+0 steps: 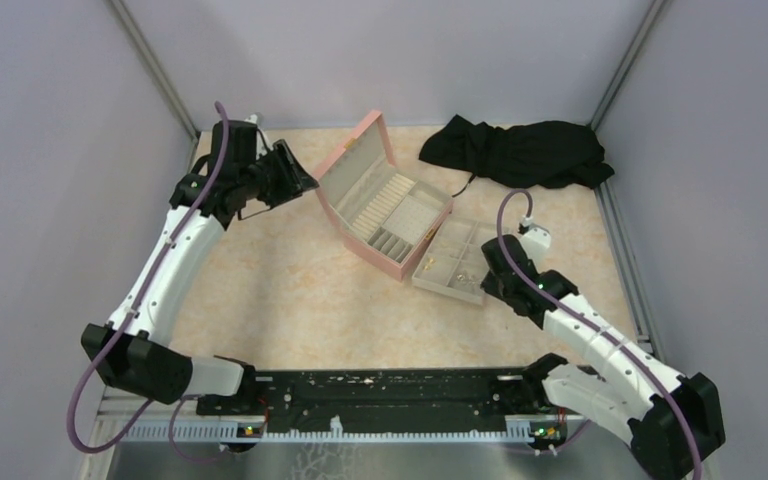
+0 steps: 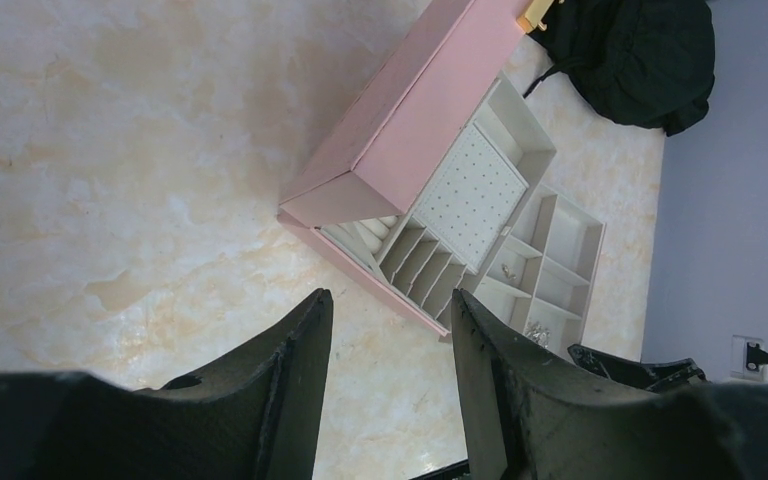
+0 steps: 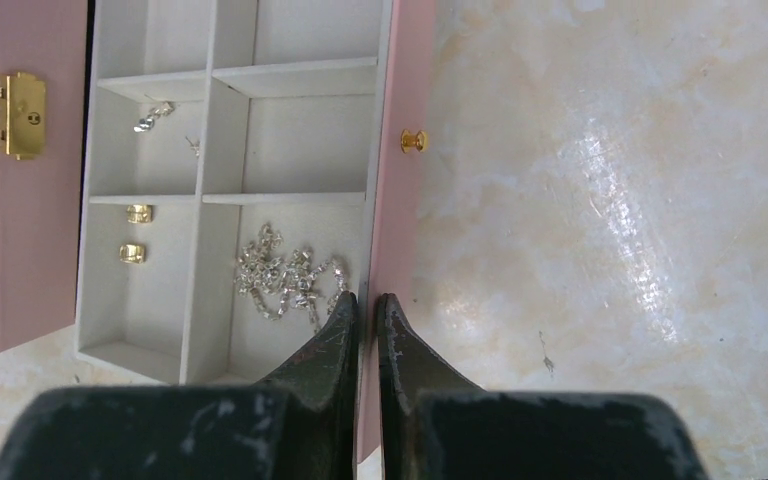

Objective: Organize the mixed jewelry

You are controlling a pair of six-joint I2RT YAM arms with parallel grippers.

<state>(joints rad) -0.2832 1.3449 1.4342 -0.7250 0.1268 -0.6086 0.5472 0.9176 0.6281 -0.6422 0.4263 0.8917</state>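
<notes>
right gripper point(image 3: 367, 302) pinched on tray point(image 3: 400, 60) wall; left gripper point(image 2: 390, 305) spread, empty. if you jerk it, chain point(image 3: 285, 280) could spill.

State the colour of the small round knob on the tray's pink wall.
Gold; the small round metal knob shows best in the right wrist view.

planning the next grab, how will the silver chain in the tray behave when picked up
Likely floppy: the silver chain lies in a loose tangled heap in the tray, so it should dangle when lifted. Probably light, given its thin links. A pinch may catch only one strand, so it could slip or snag.
</notes>
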